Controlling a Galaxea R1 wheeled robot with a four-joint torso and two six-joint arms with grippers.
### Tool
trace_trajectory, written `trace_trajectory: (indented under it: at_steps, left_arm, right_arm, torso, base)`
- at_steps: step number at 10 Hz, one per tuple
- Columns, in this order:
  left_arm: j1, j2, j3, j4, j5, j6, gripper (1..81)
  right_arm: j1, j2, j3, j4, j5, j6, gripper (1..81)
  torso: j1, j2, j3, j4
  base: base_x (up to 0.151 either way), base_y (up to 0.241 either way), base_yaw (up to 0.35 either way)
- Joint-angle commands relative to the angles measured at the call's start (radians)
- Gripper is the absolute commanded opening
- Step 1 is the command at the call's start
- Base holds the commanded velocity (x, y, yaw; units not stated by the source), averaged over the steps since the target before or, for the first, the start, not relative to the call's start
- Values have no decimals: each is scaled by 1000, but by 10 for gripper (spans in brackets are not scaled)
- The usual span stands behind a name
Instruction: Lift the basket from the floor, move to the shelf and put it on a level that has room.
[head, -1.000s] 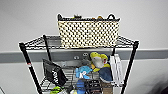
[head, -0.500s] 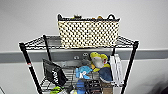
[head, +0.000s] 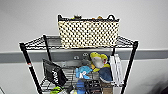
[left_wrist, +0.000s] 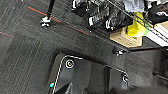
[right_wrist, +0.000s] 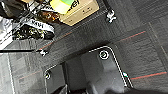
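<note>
One basket: the basket (head: 88, 33) rests on the level (head: 37, 43), the top tier of the shelf (head: 131, 65), central between its corner posts.
Long axis: runs along the tier's width; opening faces up, upright.
Seating: front edge appears near the tier's front edge, though view is soft; confirm full support before backing off.
Claws: state cannot be told.
Floor: the floor (left_wrist: 27, 52) below both wrists.

Plush toys (head: 99, 65), black bag (head: 53, 73), cardboard box (right_wrist: 78, 11).
</note>
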Motion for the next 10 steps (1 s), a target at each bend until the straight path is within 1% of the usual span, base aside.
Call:
trace_trajectory:
  at_steps: [1,2,4,7,9,10]
  left_arm:
    - [-9,58,-95,26,-11,8,811]
    - [5,97,-131,26,-13,19,811]
    - [28,175,-207,26,-11,33,811]
    - [57,285,-328,26,-10,60,811]
    - [80,357,-417,26,-10,80,811]
    - [90,397,-466,28,-10,85,811]
  right_arm:
    - [16,73,-117,0,-13,-36,811]
    - [-1,102,-165,-2,-11,-48,811]
    - [-45,174,-249,-2,19,-86,811]
    - [-93,302,-417,-25,21,-98,811]
    - [-119,378,-514,-31,30,-115,811]
    - [-125,402,-540,-31,30,-123,811]
  torso:
    - [0,0,0,0]
    - [0,0,0,0]
    - [0,0,0,0]
    - [0,-1,1,0]
    - [0,-1,1,0]
    - [0,-1,1,0]
  base:
    - [0,0,0]
    - [0,0,0]
    - [0,0,0]
    - [0,0,0]
    - [0,0,0]
    - [0,0,0]
